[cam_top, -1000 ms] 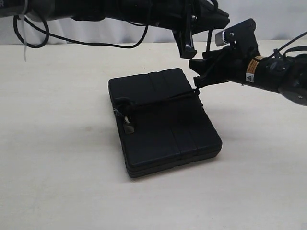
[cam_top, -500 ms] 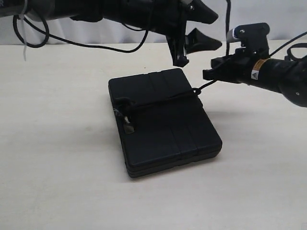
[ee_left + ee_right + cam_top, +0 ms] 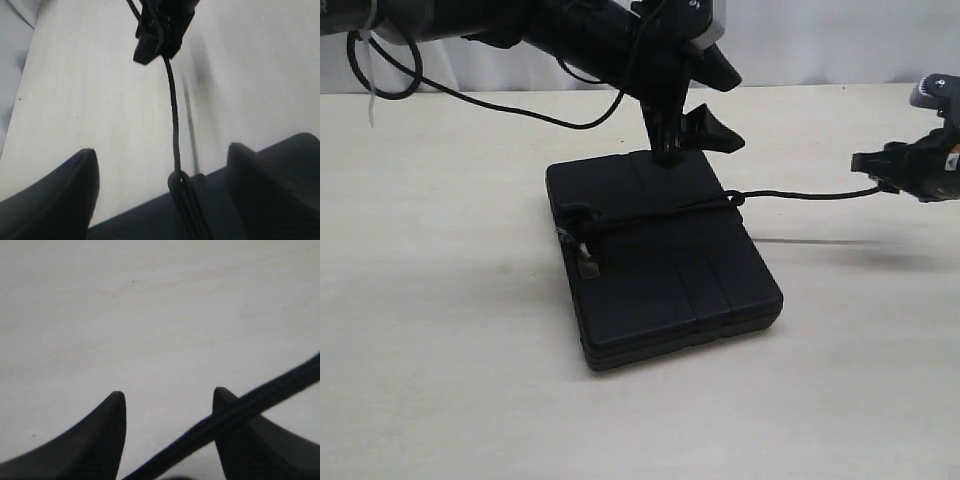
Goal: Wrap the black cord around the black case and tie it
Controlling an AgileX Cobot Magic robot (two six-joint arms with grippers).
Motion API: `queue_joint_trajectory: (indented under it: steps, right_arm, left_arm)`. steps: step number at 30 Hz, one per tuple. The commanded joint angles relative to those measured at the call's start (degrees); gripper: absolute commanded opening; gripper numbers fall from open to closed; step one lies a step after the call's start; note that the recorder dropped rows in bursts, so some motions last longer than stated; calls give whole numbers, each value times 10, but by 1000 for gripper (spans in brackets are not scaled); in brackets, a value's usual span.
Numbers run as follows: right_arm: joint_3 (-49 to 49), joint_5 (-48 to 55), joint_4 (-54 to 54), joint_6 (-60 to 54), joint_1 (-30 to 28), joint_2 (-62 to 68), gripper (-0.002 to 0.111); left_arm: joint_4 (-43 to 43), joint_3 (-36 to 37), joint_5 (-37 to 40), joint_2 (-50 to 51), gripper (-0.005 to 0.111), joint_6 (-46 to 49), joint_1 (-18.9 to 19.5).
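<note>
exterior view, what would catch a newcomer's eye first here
The black case lies flat at centre with the black cord across its top. From the case's right edge the cord stretches taut to the right gripper at far right, while the left gripper hangs open over the case's far edge.

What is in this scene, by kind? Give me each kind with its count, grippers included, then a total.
black case: 1
black cord: 1
grippers: 2, the left gripper and the right gripper
Total: 4
</note>
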Motion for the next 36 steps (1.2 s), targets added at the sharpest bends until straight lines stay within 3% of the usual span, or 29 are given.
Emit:
queue_joint_trajectory:
  steps: [1, 4, 8, 12, 17, 22, 26, 31, 36]
  right_arm:
    - [-2, 104, -19, -11, -25, -130, 50]
    - [8, 171, -24, -12, -41, -226, 50]
    - [45, 144, -23, -11, -45, -284, 50]
    - [50, 154, -17, -11, -45, -311, 41]
    - [62, 140, -15, -11, -41, -350, 34]
    - [101, 72, -15, -11, -41, -387, 25]
    - [143, 10, -15, 1, -41, -449, 4]
    - [198, -59, -15, 26, -7, -530, 4]
    - [223, -73, -15, 37, 94, -591, 4]
  left_arm:
    - [113, -2, -2, -3, 67, -86, 0]
    - [181, -2, -6, -3, 67, -139, 0]
    - [190, -2, -9, -3, 67, -171, 0]
    - [198, -2, -9, -16, 63, -213, 0]
    - [242, -2, -3, -45, 37, -276, 0]
    - [264, -2, 1, -79, 0, -370, 0]
    - [266, -2, 1, -115, 0, -437, 0]
    - [265, -1, 1, -172, 0, -503, 0]
    - [236, 40, -52, -249, 0, -528, -1]
